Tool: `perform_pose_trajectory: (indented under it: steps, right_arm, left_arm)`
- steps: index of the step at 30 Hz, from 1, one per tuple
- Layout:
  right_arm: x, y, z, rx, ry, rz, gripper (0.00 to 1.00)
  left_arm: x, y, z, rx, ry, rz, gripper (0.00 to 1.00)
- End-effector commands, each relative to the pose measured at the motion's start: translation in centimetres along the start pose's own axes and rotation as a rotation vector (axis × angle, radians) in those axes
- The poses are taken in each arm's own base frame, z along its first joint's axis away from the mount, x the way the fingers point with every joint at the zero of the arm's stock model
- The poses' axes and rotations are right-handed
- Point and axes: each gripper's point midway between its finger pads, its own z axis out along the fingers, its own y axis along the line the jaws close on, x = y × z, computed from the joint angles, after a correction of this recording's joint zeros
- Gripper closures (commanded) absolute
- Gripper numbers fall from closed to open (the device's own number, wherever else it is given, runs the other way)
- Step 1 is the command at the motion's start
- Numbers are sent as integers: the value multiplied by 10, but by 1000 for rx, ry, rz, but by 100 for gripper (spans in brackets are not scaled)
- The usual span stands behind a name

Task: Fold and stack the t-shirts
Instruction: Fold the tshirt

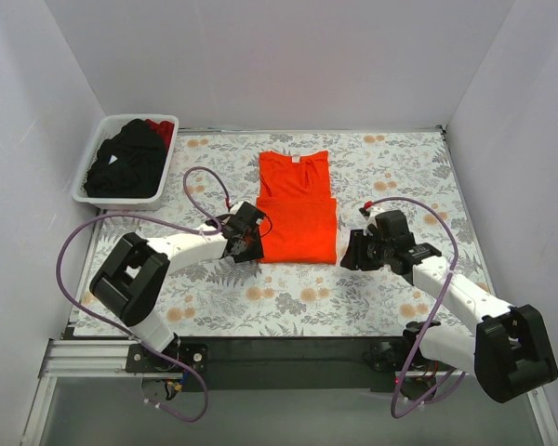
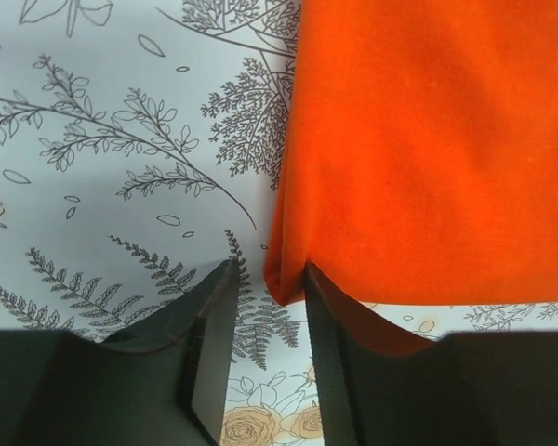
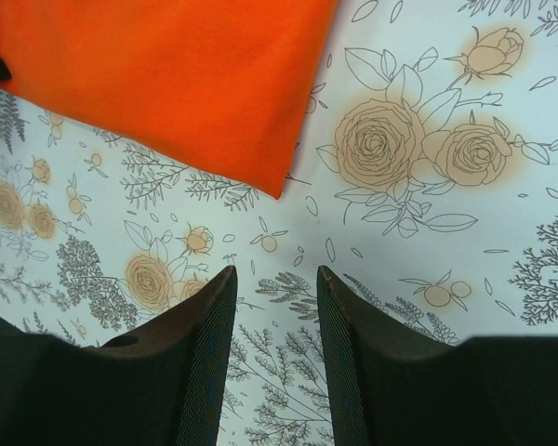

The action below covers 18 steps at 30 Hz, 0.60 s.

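The flowered bench (image 1: 391, 158) carried the orange t-shirt (image 1: 298, 209), folded flat at its middle with the collar toward the far side. In the far left corner sat a white basket (image 1: 117, 199) heaped with black cloth (image 1: 126, 163) and a bit of dark red cloth (image 1: 163, 128). The left jaws stood spread and empty at the shirt's near left corner; the right jaws, likewise spread and empty, hovered just beside its near right corner

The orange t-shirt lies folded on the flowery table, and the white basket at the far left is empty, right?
Not empty: the top view shows the white basket holding black garments and a dark red garment. The orange t-shirt does lie folded on the table.
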Motion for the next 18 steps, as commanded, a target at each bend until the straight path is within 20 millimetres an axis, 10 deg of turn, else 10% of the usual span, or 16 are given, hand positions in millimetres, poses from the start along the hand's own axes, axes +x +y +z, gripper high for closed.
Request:
perform_pose_trajectory:
  steps: [1, 6, 11, 18]
  right_arm:
    - [-17, -2, -7, 67, -47, -38, 53]
    - [-12, -11, -6, 162, -41, -60, 53]
    - [-15, -11, -4, 203, -38, -59, 53]
    - [-15, 10, 13, 171, 20, -76, 53]
  left_arm:
    - [10, 6, 6, -59, 25, 36, 69]
    - [35, 16, 12, -127, 79, 69, 72]
    - [51, 26, 11, -162, 109, 61, 100]
    - [76, 29, -8, -133, 137, 58, 100]
